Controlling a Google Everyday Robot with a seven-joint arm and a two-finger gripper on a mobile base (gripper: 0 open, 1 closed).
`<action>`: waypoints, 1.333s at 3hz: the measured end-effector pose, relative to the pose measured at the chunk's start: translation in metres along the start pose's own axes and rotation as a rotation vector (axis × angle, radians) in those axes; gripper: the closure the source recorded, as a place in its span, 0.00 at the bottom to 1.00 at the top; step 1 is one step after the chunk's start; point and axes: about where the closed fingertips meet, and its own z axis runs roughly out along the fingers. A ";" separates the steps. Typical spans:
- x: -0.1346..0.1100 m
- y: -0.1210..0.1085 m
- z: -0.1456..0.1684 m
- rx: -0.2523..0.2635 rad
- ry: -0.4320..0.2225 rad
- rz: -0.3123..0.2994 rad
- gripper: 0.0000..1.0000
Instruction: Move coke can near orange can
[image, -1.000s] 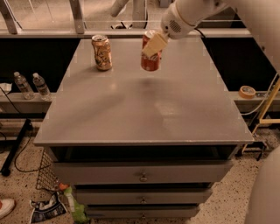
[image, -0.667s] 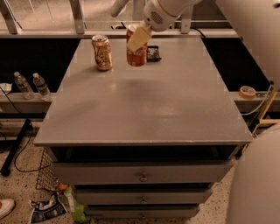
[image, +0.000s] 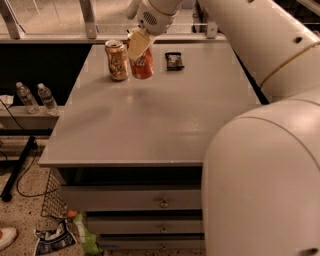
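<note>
A flat grey table (image: 150, 130) stands in a dim room with a speckled floor (image: 20, 220), and there are drawers (image: 130, 199) with small round knobs under its top. There are two cans at the far side of the table. One is the red coke can (image: 144, 68), and one is the orange can (image: 117, 61), which is pale with brown marks and a shiny silver top. The red one is just to the right of the orange one, very close. The gripper (image: 140, 50) comes down from above and is closed around the coke can, with one cream finger (image: 136, 46) hiding part of its front. The can's bottom does not touch the table. One small dark flat thing (image: 174, 60) lies a bit further right. Two clear water bottles (image: 36, 98) stand on a low shelf at the left. The big round white arm (image: 260, 165) fills the right side and hides that part of the table.
</note>
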 end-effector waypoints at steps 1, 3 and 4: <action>-0.002 -0.012 0.031 0.010 0.054 0.056 1.00; -0.010 -0.028 0.064 0.040 0.021 0.118 1.00; -0.007 -0.034 0.078 0.031 0.001 0.156 1.00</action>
